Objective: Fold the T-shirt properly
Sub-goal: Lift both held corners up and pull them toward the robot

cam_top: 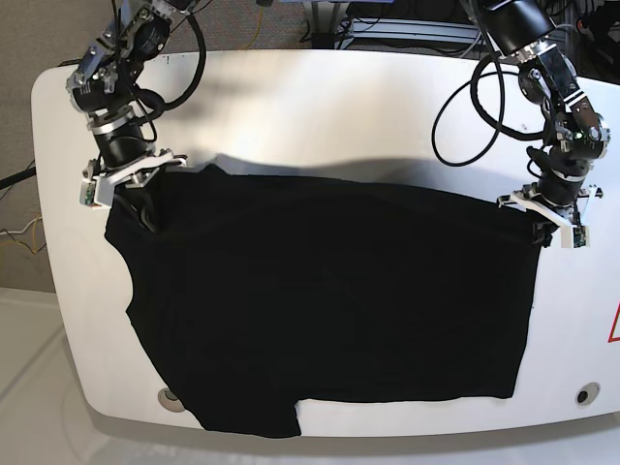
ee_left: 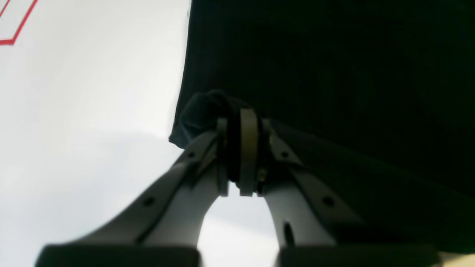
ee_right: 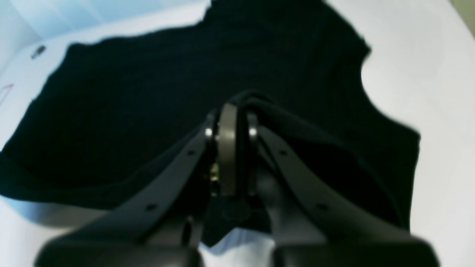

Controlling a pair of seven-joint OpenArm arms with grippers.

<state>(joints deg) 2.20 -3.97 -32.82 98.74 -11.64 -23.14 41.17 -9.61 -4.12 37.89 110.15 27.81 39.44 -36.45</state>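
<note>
Wrist views first, since they're closest: on the left wrist camera the left gripper (ee_left: 241, 148) is being shown clenched on a bunched bit of the T-shirt (ee_left: 334, 74), with cloth squeezed between the pads and a small wad poking out just past the tips. To the left of those jaws, bare white table (ee_left: 92, 111) is being seen, plus a red line marking (ee_left: 15, 37) way off in the far corner. On the right wrist camera the right gripper (ee_right: 232, 148) is likewise being kept clamped on a raised ridge of black fabric, and beyond its tips the rest of the garment is being spread out across the table, with what looks like a sleeve off to the right.

Progress-wise, not much is looking done yet, honestly. In the base view the T-shirt (cam_top: 329, 300) is being held at its two far corners, one pincer at each end of the upper edge, and below them it's lying mostly flat and open, one sleeve hanging off the near table (cam_top: 320, 97) edge. No fold is being shown at all, so it's being judged as the very start: both corners gripped, every fold still to come.

What the base view is giving that the wrists aren't: the whole outline and both arms at once. What the wrists are giving: the actual pinch, which is too small to be made out from above.
</note>
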